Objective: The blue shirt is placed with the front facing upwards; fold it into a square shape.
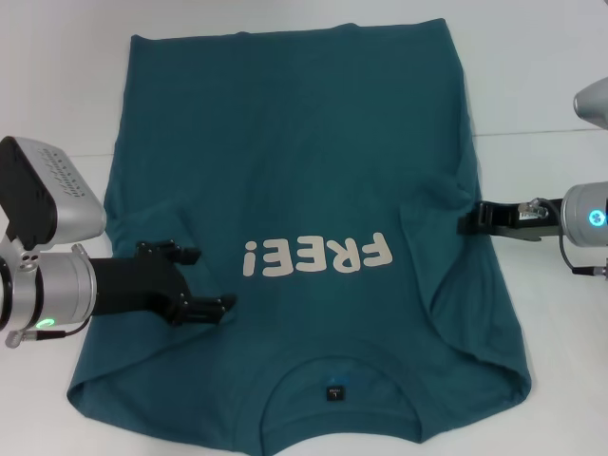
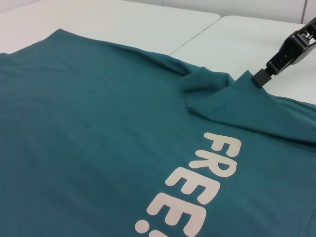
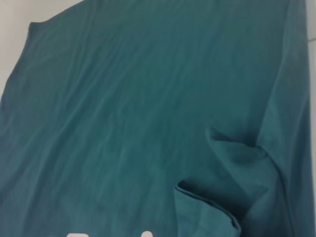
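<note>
The blue shirt [image 1: 304,161] lies spread on the white table [image 1: 541,76], front up, collar towards me, with white "FREE!" lettering [image 1: 318,256] and a dark neck label [image 1: 334,392]. My left gripper [image 1: 195,280] is open, its black fingers low over the shirt's left side beside the lettering. My right gripper [image 1: 472,219] is at the shirt's right edge, shut on a raised fold of the sleeve. In the left wrist view the right gripper [image 2: 259,76] pinches the peak of that fold on the shirt [image 2: 98,148]. The right wrist view shows the shirt [image 3: 123,123] and the creased sleeve fold [image 3: 232,158].
Bare white table surrounds the shirt on the far side and to the right. A seam [image 1: 541,133] between two table tops runs off to the right of the shirt.
</note>
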Robot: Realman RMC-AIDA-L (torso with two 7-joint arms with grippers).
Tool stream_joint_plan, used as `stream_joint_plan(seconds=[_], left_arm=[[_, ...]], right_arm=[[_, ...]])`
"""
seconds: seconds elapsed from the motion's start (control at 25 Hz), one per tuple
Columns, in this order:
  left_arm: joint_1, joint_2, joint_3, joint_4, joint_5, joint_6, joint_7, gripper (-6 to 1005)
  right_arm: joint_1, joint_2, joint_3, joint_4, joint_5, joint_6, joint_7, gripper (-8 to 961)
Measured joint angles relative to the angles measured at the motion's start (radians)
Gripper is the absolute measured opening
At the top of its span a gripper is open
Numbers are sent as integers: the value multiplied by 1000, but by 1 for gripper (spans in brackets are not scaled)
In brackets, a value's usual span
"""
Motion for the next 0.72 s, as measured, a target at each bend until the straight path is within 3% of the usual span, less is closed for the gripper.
stream_joint_plan(seconds=[0.72], left_arm=[[1, 1, 0, 1, 2, -2, -2, 878]], right_arm=[[63, 10, -48, -6, 23, -65, -25, 42]])
